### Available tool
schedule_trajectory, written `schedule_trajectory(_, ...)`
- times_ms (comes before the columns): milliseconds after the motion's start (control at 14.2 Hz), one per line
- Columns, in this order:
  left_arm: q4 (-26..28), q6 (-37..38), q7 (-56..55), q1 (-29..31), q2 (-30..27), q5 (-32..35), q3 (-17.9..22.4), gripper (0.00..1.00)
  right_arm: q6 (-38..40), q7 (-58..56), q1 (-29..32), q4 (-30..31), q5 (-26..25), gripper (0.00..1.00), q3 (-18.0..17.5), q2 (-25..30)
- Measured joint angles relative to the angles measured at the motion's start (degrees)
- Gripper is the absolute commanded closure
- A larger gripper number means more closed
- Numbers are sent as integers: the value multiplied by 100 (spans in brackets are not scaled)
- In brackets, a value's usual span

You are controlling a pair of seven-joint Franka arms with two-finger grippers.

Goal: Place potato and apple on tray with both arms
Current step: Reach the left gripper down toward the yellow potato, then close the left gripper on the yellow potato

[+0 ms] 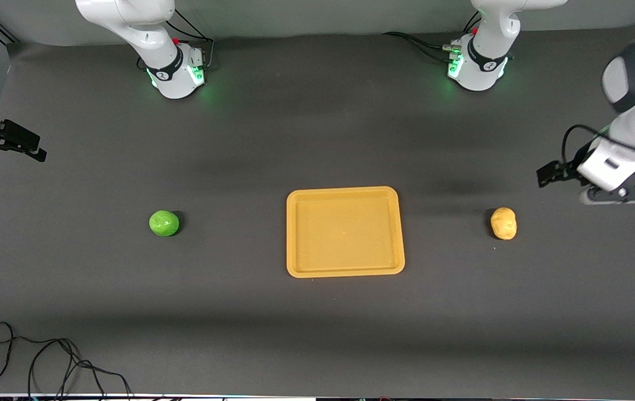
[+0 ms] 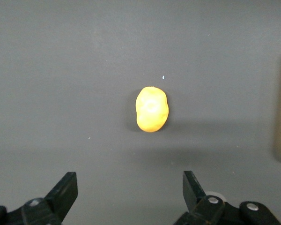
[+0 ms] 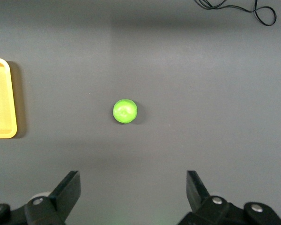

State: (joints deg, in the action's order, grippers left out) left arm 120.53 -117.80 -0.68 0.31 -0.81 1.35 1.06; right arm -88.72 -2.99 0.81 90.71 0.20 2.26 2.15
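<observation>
Both my grippers are up in the air with the fingers spread wide, nothing held.

My left gripper hangs over bare table at the left arm's end. The potato lies on the table mat, clear of both fingertips, lined up roughly with the gap between them. It's not touched.

My right gripper hangs over bare table at the right arm's end. The apple sits on the mat, also clear of my fingers and roughly centred on the gap between them. No contact.

From the front camera: the tray lies mid-table with nothing in it. Apple is toward the right arm's end, potato toward the left arm's end, both well apart from the tray, one on each side. All three sit about equally near the front camera.

A loose black cable lies at the table edge nearest that camera, toward the right arm's end.
</observation>
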Motion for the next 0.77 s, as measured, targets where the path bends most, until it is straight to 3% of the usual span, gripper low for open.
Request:
schedule_trajectory(492,259,-1547,-110,-51,1499,0,-19,0,0,0,0,-3,0,0,2,0)
schedule_trajectory(773,468,-2481,-360,-60,2058,0,-23,0,0,-6,-13,-4,0,0,0,0)
